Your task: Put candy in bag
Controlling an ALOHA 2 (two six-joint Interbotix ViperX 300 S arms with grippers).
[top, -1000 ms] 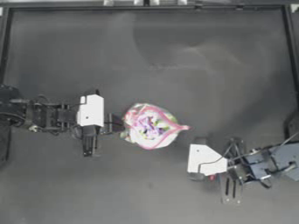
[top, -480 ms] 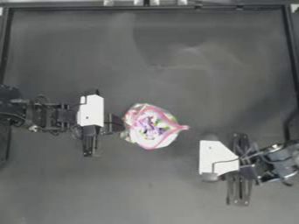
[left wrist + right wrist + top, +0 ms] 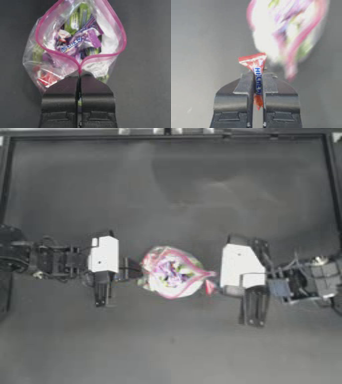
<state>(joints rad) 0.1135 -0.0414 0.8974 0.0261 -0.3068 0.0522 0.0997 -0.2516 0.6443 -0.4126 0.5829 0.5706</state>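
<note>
**Candy carried toward the bag mouth**

Candy [image 3: 255, 68] sits pinched in the right claw [image 3: 257, 77], just beside the bag [image 3: 171, 273] on the desk [image 3: 171, 193]. Left claw [image 3: 79, 76] nips the pink rim, holding the mouth agape. Next, probably: lift over the opening, release.

Counts: 1 bag [image 3: 171, 273], clear with a pink zip strip, stuffed with many wrapped sweets, too jumbled to count. 1 loose candy [image 3: 255, 65], red ends, whitish middle. 2 end effectors: left end effector [image 3: 79, 78], right end effector [image 3: 257, 81]. 1 desk [image 3: 174, 188].
</note>
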